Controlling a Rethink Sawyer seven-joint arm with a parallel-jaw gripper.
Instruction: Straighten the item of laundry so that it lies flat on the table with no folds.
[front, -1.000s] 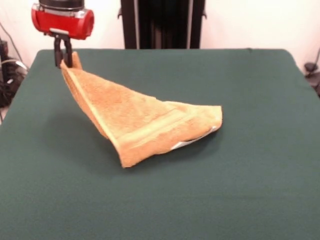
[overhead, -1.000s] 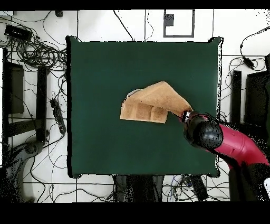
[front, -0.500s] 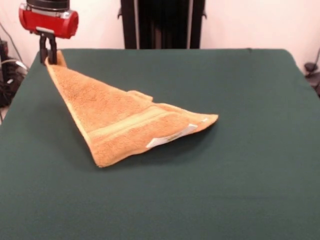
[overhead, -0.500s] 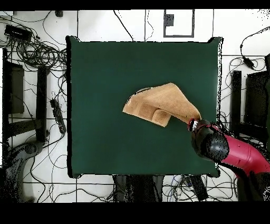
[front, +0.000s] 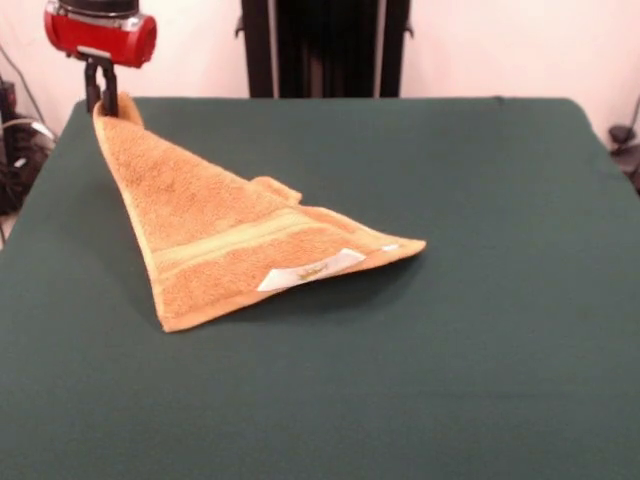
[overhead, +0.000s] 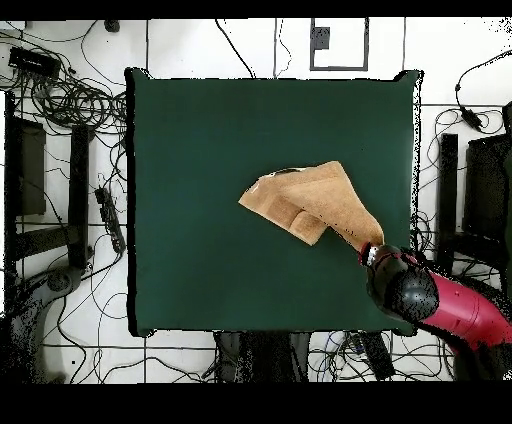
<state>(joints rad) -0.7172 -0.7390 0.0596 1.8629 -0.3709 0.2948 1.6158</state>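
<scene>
Holding one corner of the orange-tan terry towel (front: 230, 240) between closed jaws, the gripper (front: 100, 98) hangs above a corner region of the dark green worktop (front: 480, 330). The towel slopes down from this raised corner to the worktop, where its lower part lies folded in a triangle shape. A white label (front: 310, 269) with yellow print shows at the lower edge. In the overhead view, the towel (overhead: 315, 202) stretches from the middle toward the gripper (overhead: 371, 252).
</scene>
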